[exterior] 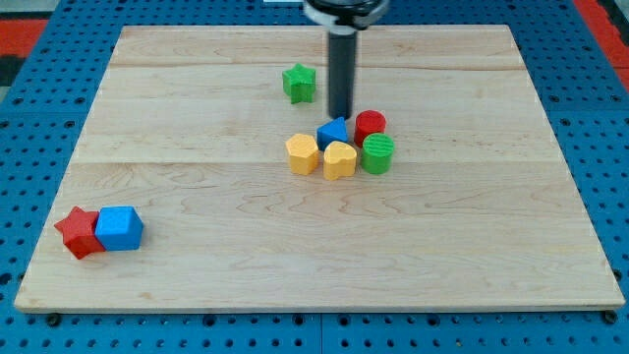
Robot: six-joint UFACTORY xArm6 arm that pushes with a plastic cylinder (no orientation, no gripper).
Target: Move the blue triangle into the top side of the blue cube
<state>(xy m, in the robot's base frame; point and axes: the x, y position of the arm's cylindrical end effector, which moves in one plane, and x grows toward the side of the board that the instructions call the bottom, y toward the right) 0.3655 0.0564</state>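
The blue triangle (333,132) lies flat near the board's middle, its point toward the view's top, right at my tip (340,118), which stands just above it. The blue cube (119,227) sits well apart, near the bottom-left corner, upright and slightly turned, with nothing against its top side.

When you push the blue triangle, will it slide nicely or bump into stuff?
The blue triangle looks small and flat-bottomed, so it should probably slide, not roll. It sits tight against the yellow heart and red cylinder, so those may get dragged along. My tip is just above it; a push off centre would likely spin it.
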